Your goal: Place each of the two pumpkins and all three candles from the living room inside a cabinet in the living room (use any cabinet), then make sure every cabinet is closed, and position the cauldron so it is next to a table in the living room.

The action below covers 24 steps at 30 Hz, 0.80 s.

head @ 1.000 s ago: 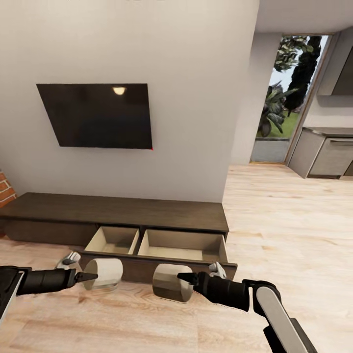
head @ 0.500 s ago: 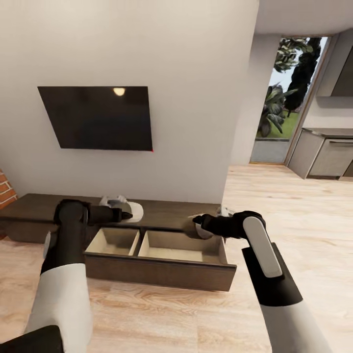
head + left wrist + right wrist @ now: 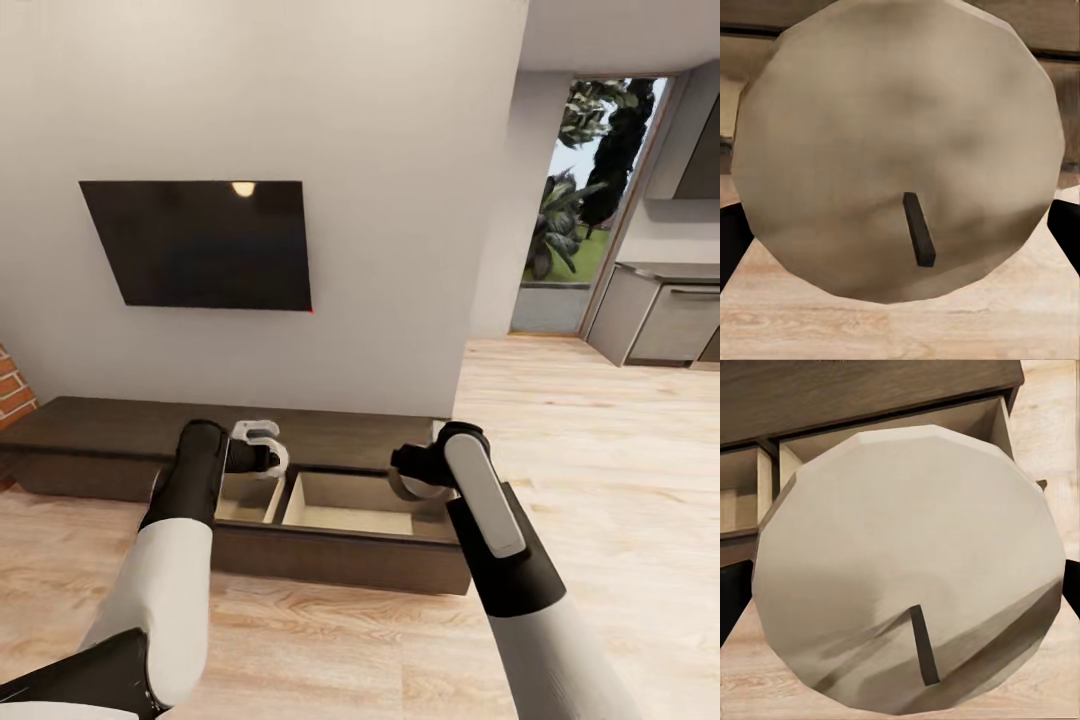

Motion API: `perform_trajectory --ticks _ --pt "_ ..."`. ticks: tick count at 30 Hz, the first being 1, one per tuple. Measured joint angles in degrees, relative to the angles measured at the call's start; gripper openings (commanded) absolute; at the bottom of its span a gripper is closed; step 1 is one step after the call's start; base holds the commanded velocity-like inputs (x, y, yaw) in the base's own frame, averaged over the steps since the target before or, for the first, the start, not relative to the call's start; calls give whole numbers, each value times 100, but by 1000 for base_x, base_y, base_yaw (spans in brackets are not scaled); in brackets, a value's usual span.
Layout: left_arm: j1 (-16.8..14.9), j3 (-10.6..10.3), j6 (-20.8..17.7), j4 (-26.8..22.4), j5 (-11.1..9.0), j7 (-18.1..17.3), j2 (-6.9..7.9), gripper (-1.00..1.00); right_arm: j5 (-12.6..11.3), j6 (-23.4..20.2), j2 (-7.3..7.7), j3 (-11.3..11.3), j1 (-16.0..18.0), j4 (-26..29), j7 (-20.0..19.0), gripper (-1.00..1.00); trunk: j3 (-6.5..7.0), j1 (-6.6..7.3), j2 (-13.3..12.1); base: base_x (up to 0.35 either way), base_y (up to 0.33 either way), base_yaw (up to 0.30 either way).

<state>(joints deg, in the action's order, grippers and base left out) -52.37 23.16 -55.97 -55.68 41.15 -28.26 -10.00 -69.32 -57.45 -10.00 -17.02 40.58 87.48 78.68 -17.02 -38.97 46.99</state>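
Left end effector (image 3: 262, 455) clamped on a candle (image 3: 896, 150), above the smaller open drawer (image 3: 245, 498) of the cabinet (image 3: 100, 425). Right end effector (image 3: 408, 475) gripping the second candle (image 3: 907, 570), over the wider open drawer (image 3: 350, 505), dark wick visible on each flat top.

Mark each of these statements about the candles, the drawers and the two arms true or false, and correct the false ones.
1. Each gripper holds a candle. True: left candle in the left gripper, right candle in the right gripper.
2. The cabinet has both drawers shut. False: two drawers stand open, showing pale insides.
3. A candle already lies in the right drawer. False: what shows of its inside is bare.
4. The television hangs on the wall above the cabinet. True.
5. The right arm reaches over the left drawer. False: it is over the right drawer.
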Motion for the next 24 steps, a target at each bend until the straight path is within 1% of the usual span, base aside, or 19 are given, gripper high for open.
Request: perform_trajectory --ticks 2,4,5,6,7,9,10,11,12,13,14,15,16,17,18,19,20,22,24 --pt "1 -37 389 366 -353 682 0 -100 -2 43 0 -30 0 -50 14 -100 35 44 -81 0 0 0" --pt "1 -115 765 862 -781 1417 0 -100 -5 64 0 -139 1 -119 20 -100 71 88 -161 0 0 0" --pt "0 -187 933 1047 -1042 1781 0 -100 -2 68 0 -202 4 -180 21 -100 89 110 -201 0 0 0" --pt "-1 -238 1012 1119 -1183 1965 0 -100 4 67 0 -233 6 -220 22 -100 108 132 -240 0 0 0" --pt "-1 -366 1140 1227 -1470 2312 0 -100 4 69 0 -279 10 -307 23 -100 126 154 -281 0 0 0" --pt "-2 -764 1328 1349 -2117 2998 0 -100 23 68 0 -336 24 -490 20 -100 162 198 -361 0 0 0" --pt "-2 -1135 1408 1388 -2675 3462 0 -100 107 59 1 -359 30 -605 16 -100 180 220 -401 0 0 0" --pt "-1 -1268 1430 1399 -2901 3598 0 -100 149 59 0 -365 32 -644 13 -100 198 242 -441 0 0 0" --pt "-2 -1543 1451 1411 -3234 3806 0 -100 276 53 1 -389 34 -700 13 -100 216 264 -481 0 0 0" --pt "-1 -1841 1466 1418 -3658 3952 0 -100 466 49 1 -437 35 -732 9 -100 234 286 -521 0 0 0" --pt "-1 -1982 1464 1421 -3857 4012 0 -100 564 55 0 -465 36 -739 0 -100 252 308 -561 0 0 0" --pt "4 -2287 1455 1424 -4357 4112 0 -100 845 47 1 -525 37 -749 -15 -100 270 330 -601 0 0 0" --pt "12 -2371 1465 1427 -4605 4139 0 -100 891 57 0 -540 37 -753 -26 -100 287 352 -641 0 0 0" --pt "39 -2480 1452 1415 -4750 4171 0 -100 975 59 0 -554 37 -757 -41 -100 305 374 -681 0 0 0" --pt "69 -2567 1472 1405 -4962 4186 0 -100 1029 60 0 -561 37 -756 -60 -100 323 396 -721 0 0 0" --pt "104 -2625 1486 1397 -5040 4196 0 -100 1055 65 0 -574 37 -754 -90 -100 341 418 -762 0 0 0" --pt "120 -2646 1491 1392 -5058 4199 0 -100 1070 64 0 -579 37 -751 -103 -100 342 418 -763 0 0 0" --pt "168 -2707 1503 1382 -5166 4210 0 -100 1105 73 0 -602 31 -719 -136 -100 342 418 -763 0 0 -36" --pt "180 -2719 1500 1376 -5165 4213 0 -100 1108 79 0 -609 30 -673 -144 -100 342 418 -763 0 0 -152"
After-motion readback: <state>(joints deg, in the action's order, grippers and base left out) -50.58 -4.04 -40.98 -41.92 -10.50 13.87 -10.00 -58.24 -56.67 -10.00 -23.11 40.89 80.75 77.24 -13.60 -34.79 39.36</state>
